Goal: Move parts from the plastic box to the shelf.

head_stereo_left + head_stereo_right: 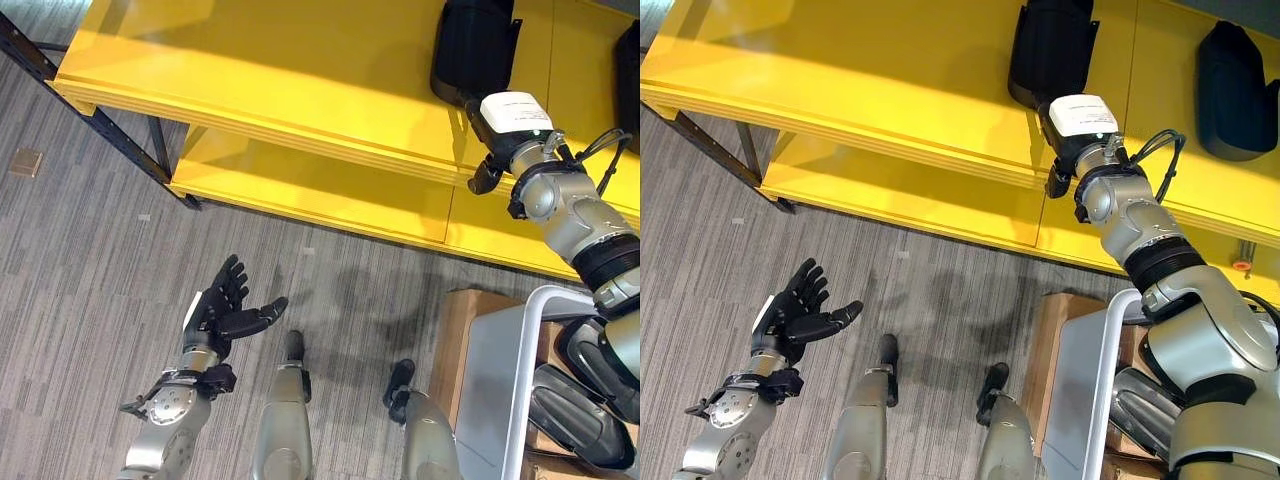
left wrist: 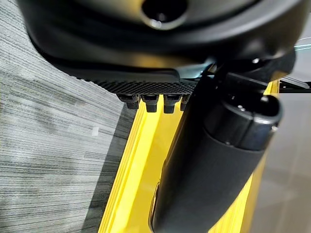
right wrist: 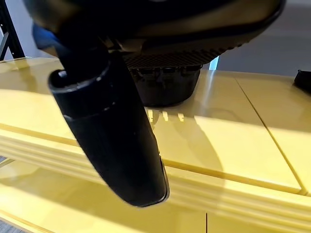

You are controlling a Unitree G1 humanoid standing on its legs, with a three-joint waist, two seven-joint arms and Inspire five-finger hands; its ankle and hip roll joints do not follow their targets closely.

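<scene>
Right robot hand (image 1: 1076, 122) at the yellow shelf (image 1: 890, 70) beside a black part (image 1: 1052, 45) at 12 o'clock, grip state unclear, left robot hand (image 1: 222, 305) open above the floor (image 1: 90, 260) at 7 o'clock.

The shelf (image 1: 300, 80) is bright yellow on both boards, carried on a dark frame (image 1: 110, 130) at 10 o'clock. The floor (image 1: 90, 260) is grey with fine pale and dark streaks, and a small tan square patch (image 1: 25, 161) sits at 9 o'clock. The black part (image 1: 1052, 45) at 12 o'clock lies on the yellow top board; a second black part (image 1: 1235, 90) lies at 2 o'clock. The left hand (image 1: 222, 305) is black. The right hand (image 1: 1077, 125) carries a white cover. At 5 o'clock, a brown cardboard box (image 1: 465, 330) adjoins a pale grey plastic box (image 1: 490, 390) holding glossy black parts (image 1: 585, 415).
</scene>
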